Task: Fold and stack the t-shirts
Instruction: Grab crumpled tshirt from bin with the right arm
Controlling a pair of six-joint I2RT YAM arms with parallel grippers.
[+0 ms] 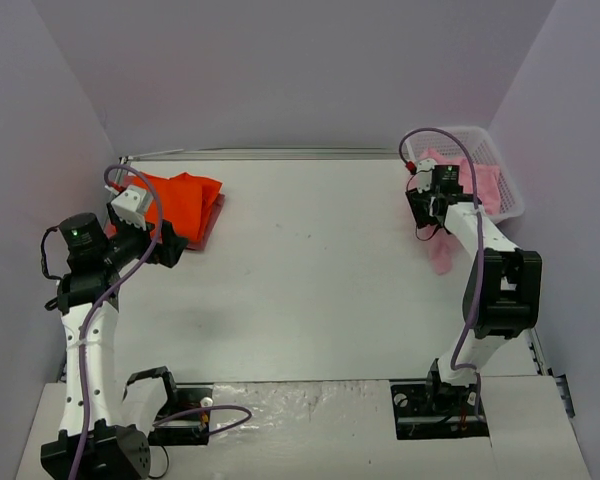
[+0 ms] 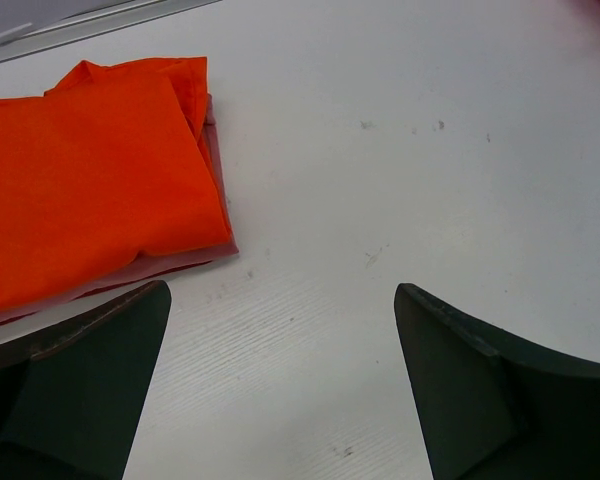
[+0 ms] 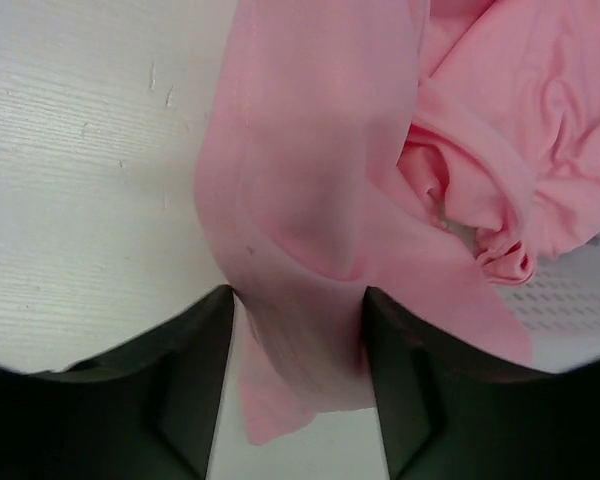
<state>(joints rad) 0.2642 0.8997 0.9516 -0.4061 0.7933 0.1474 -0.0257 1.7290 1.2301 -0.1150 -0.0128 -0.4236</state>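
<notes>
Pink cloth fills the gap between the right fingers (image 3: 170, 390): a long fold of the light pink t-shirt (image 3: 310, 180) runs down between them, and they are closing around that fold but are not yet clamped on it. Its loose end hangs just past the fingertips, towards the camera. Outward from the fingers, the rest of the shirt is bunched up. It spills over the rim of the white mesh basket (image 3: 580, 290), partly inside it and partly draped onto the surface (image 3: 80, 150).

The step in hand seems to be drawing this shirt out of the basket so it can be spread and folded. To do that well, the pinch should take a full thickness of cloth, not a thin edge that could slip out. The pull should then go up and away from the basket towards the middle of the surface, slowly enough that the bunched part does not snag on the mesh or drag the basket along.

The left fingers (image 2: 90, 370) are wide apart and hold nothing, hovering over bare surface. Just beyond the left one lies the folded orange t-shirt (image 2: 80, 170). It sits on top of the folded pinkish-red t-shirt (image 2: 195, 260), which shows only as a narrow border along the orange shirt's edges. That stack is well apart from the pink shirt, at the far left of the surface.
</notes>
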